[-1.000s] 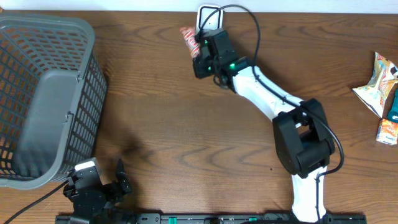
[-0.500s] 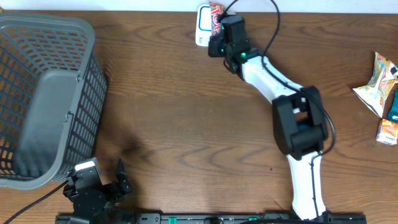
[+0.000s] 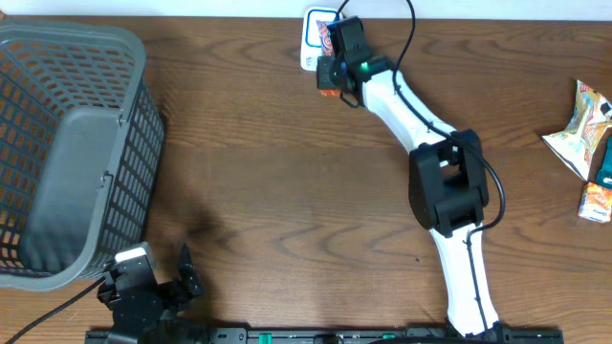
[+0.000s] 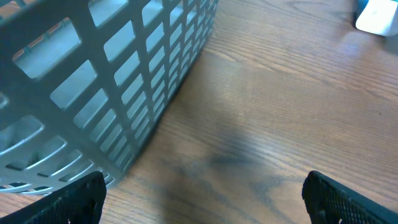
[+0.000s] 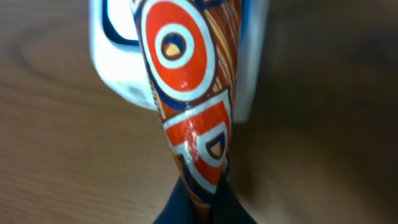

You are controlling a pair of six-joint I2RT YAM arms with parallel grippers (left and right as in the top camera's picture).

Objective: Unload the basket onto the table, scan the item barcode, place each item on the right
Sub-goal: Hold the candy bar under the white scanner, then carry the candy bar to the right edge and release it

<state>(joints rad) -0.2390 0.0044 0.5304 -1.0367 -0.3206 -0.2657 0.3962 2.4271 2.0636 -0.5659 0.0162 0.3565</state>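
Note:
The item is a red and orange snack packet printed with white-ringed circles. My right gripper is shut on its lower end. The packet hangs right in front of the white barcode scanner, covering its middle. From overhead, the right gripper reaches to the table's far edge, with the packet over the scanner. My left gripper rests open at the near left corner. Nothing is between its fingers in the left wrist view.
A grey mesh basket fills the left side; its wall stands close to the left gripper. Several snack packets lie at the right edge. The right arm's own cable loops over it.
The right gripper has carried the packet from left of the scanner up and right, onto the scanner's face. The left arm has not moved.

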